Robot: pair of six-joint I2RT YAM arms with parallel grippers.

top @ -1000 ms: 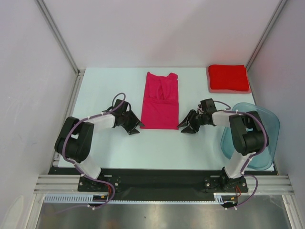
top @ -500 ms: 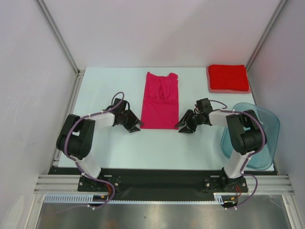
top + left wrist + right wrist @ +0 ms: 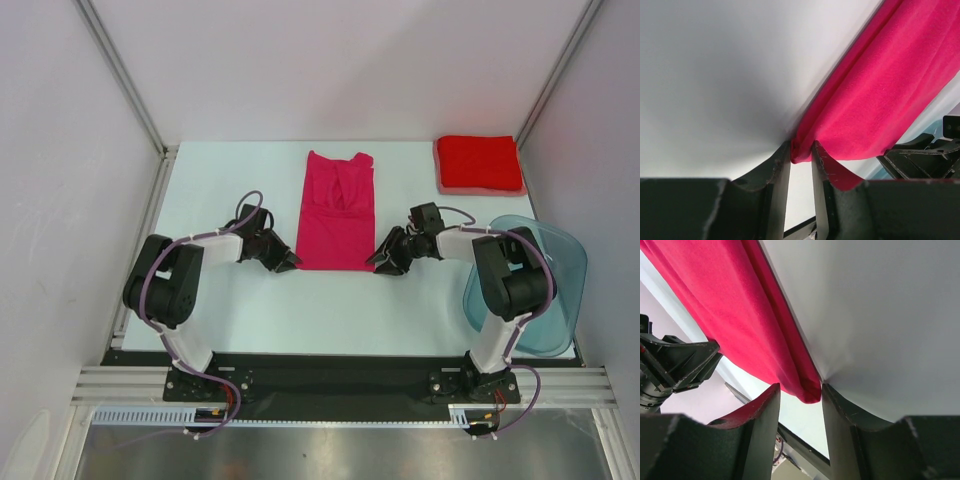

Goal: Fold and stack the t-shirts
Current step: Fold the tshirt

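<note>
We see the magenta t-shirt flat mid-worktop, and the red t-shirt folded far right. Our right pincer stands open astride the magenta shirt's near right corner. The left pincer brackets the near left corner; we cannot tell whether it is gripping.
</note>
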